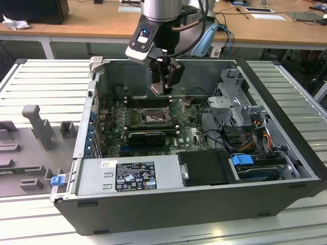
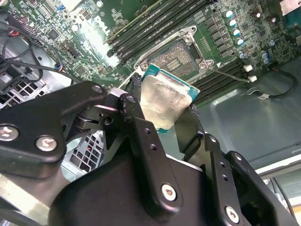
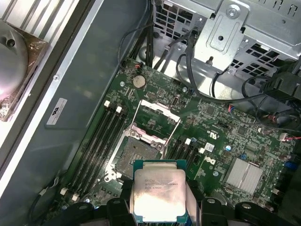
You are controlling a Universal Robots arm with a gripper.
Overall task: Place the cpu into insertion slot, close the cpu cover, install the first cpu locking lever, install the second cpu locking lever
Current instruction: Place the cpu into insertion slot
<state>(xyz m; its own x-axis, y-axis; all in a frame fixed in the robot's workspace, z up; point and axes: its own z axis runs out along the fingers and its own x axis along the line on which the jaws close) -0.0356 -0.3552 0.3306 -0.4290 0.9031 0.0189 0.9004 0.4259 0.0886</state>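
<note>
Exterior view showed the computer case (image 1: 153,209) open on top, so the gripper (image 1: 163,88) could hang inside, just toward 12 o'clock of the insertion slot (image 1: 153,118). Its fingers (image 2: 188,129) pinched the cpu (image 2: 164,101) by two edges, holding it face up above the bare slot.

insertion slot (image 3: 134,153): clear above | cpu cover (image 3: 160,109): flipped open, beside slot
</note>
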